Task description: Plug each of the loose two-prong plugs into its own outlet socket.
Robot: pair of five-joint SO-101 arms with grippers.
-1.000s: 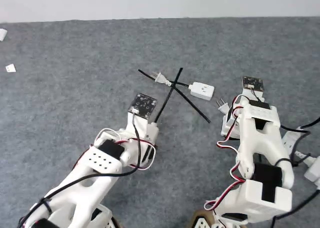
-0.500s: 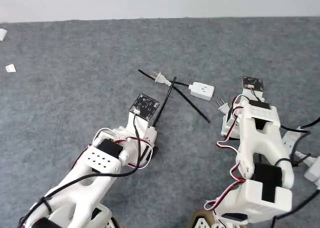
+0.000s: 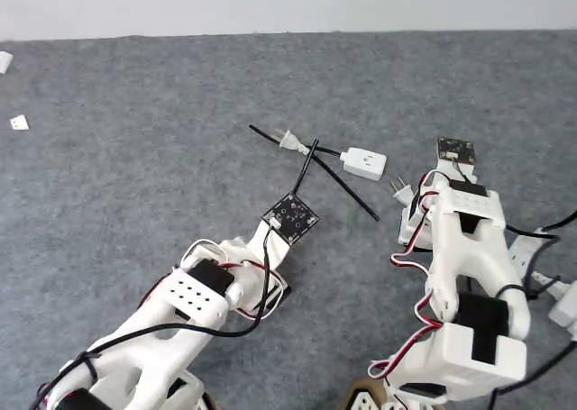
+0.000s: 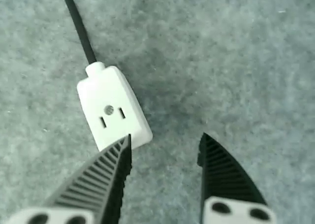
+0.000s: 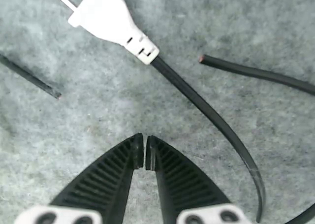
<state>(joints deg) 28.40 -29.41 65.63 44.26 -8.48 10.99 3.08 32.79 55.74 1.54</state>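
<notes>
two white plugs lie loose on the grey carpet (image 3: 135, 158), neither one in the socket (image 3: 364, 162). the first plug (image 3: 288, 141) sits toward the far side, a little apart from the white socket, and black cords (image 3: 347, 192) cross on the carpet beside it. the second plug (image 3: 398, 189) lies just beside the wrist of the right arm (image 3: 464, 248), near the socket. the left gripper (image 4: 165, 138) hangs over the carpet with its fingers partly open and nothing between them. one fingertip is right at the end of the socket, whose slots face up; whether it touches i cannot tell. the right gripper (image 5: 144, 146) has its fingers pressed together on nothing, low over the carpet, near the second plug's cord (image 5: 197, 104).
</notes>
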